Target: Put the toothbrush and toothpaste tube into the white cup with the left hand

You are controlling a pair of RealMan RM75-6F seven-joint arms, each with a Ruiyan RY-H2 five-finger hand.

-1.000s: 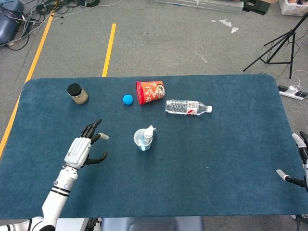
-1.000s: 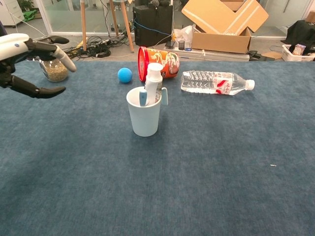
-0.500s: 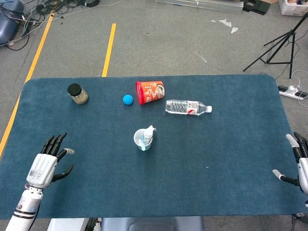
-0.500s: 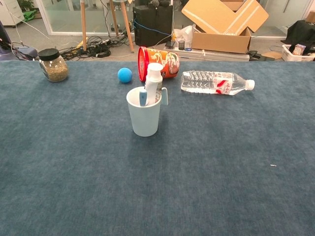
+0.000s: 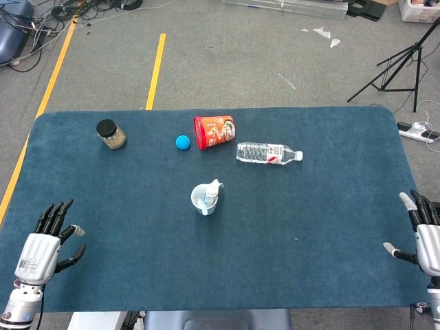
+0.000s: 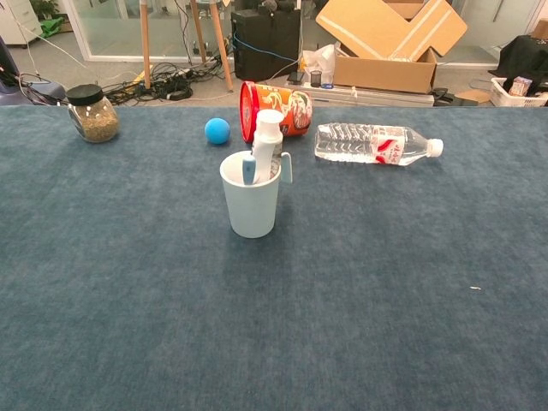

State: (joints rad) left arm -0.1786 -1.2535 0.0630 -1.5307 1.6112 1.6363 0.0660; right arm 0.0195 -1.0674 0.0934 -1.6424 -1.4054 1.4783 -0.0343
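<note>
We see the white cup (image 6: 251,203) standing upright near the middle of the blue table (image 5: 323,206), with both the toothbrush (image 6: 248,168) and the toothpaste tube (image 6: 267,142) already inside it, leaning against the rim. The tube stands cap up, and the blue end of the brush shows just beside it.

What has changed is the place of the left hand (image 5: 42,246). One second ago it was near the cup, on its left side; half a second ago it was further left and nearer to us; now it is at the near left corner of the table, well apart from the cup. Its fingers are spread apart and it holds nothing. The chest view does not show it any more. The right hand (image 5: 424,237) has shifted only a little at the near right edge, fingers also apart and empty.

The cup and its contents have not moved during this time. We judge that the task is finished and that the left arm is going back to its rest position.

The other things lie on the far side of the cup: a glass jar (image 5: 110,134), a blue ball (image 5: 182,142), a red snack can (image 5: 214,131) on its side and a water bottle (image 5: 268,152) on its side.
</note>
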